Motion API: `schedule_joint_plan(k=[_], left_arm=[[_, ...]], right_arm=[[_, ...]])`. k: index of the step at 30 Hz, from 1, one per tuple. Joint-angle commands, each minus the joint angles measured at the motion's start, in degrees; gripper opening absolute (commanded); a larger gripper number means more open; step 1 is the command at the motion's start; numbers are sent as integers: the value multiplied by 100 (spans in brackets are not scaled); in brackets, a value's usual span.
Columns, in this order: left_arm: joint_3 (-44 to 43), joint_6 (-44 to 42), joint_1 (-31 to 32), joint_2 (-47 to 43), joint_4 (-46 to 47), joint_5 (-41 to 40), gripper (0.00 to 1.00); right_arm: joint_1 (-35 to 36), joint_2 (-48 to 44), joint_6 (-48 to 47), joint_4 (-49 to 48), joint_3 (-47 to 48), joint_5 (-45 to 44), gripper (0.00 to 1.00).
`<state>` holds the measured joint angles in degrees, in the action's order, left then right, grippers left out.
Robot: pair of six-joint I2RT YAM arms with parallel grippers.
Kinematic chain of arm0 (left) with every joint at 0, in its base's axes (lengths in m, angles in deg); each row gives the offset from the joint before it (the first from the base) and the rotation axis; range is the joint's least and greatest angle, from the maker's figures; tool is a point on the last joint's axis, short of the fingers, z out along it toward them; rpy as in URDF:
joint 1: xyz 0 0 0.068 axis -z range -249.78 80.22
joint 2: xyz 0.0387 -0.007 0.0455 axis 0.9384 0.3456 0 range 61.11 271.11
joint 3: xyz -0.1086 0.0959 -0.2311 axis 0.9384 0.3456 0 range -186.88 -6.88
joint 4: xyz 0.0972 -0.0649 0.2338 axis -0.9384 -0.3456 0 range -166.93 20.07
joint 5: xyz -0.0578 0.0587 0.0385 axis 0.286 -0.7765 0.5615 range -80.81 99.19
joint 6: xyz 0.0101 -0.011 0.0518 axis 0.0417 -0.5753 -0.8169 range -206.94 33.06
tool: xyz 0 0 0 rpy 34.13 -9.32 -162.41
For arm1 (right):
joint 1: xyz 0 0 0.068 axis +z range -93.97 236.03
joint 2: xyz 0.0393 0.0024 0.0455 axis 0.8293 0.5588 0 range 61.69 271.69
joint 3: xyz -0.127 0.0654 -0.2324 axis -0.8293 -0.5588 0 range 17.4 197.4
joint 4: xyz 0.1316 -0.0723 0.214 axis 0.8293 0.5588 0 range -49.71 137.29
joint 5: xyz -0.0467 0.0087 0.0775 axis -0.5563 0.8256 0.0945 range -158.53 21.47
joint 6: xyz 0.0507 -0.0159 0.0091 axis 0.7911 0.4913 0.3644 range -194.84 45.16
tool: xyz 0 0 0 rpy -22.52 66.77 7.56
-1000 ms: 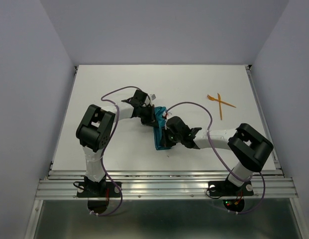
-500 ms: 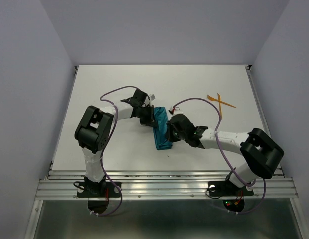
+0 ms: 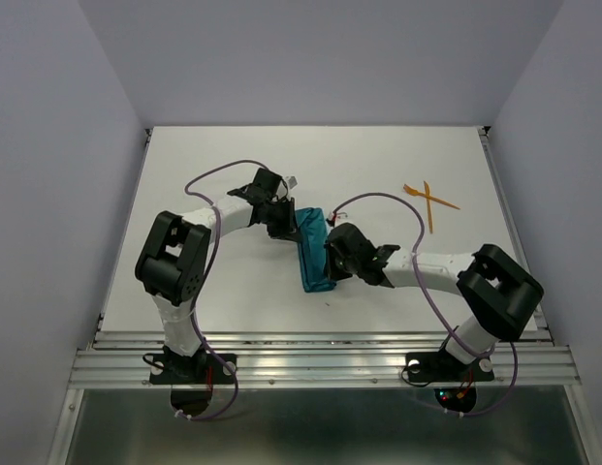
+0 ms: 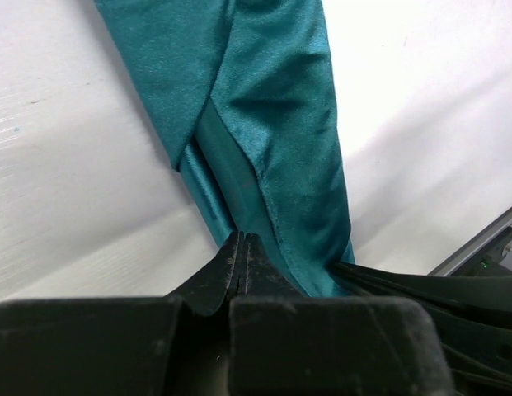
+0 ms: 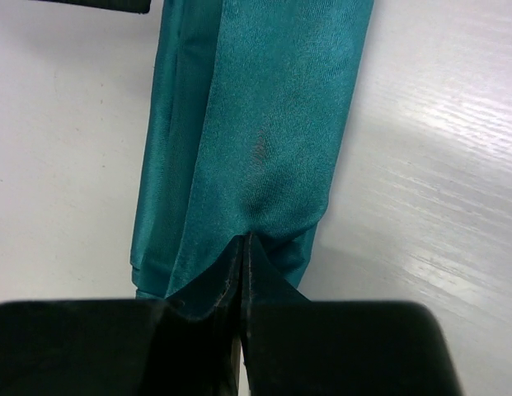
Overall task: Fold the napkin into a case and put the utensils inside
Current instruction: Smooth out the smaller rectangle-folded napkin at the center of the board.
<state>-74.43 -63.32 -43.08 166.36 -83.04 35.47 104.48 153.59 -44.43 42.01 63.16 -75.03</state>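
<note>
The teal napkin [image 3: 316, 260] lies mid-table as a narrow folded strip running nearly straight up and down in the top view. My left gripper [image 3: 293, 225] is at its far upper-left end, shut, with the cloth's edge [image 4: 272, 107] just under its tips [image 4: 243, 239]. My right gripper [image 3: 331, 254] is at the strip's right side, shut, with the cloth [image 5: 264, 107] puckered at its tips [image 5: 244, 239]. Two orange utensils [image 3: 428, 201] lie crossed at the back right, away from both grippers.
The white table [image 3: 213, 155] has a metal rail [image 3: 320, 349] along its near edge. Purple cables loop above both arms. My right gripper's fingers [image 4: 420, 289] show at the lower right of the left wrist view.
My right gripper shifted slightly at the napkin's right side. The left arm's elbow swung left and its gripper stayed on the upper end. The strip looks about as wide as before.
</note>
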Motion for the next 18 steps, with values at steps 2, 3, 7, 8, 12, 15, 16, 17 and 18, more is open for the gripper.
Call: schedule_joint_plan(k=[2,3,7,8,12,15,16,17,18], left_arm=[[171,-50,-156,-304,36,-71,0],[189,-50,-174,-269,45,-105,0],[294,-41,-182,-154,123,-132,0],[321,-24,-183,-137,150,-132,0],[470,11,-174,-101,255,-97,0],[567,38,-174,-93,343,-27,0],[585,46,-174,-66,361,-18,0],[594,55,-174,-49,405,-9,0],[602,55,-174,-23,414,0,0]], right_arm=[[-72,-567,-185,22,222,-527,1],[-142,-542,-176,30,267,-527,1],[-204,-217,-124,66,618,-493,1],[-204,-138,-97,83,801,-440,1],[-257,302,-18,180,1259,-404,1],[-397,636,52,206,1488,-326,1],[-476,715,61,215,1654,-325,1],[-555,907,61,224,1734,-308,1],[-556,996,61,259,1822,-282,1]])
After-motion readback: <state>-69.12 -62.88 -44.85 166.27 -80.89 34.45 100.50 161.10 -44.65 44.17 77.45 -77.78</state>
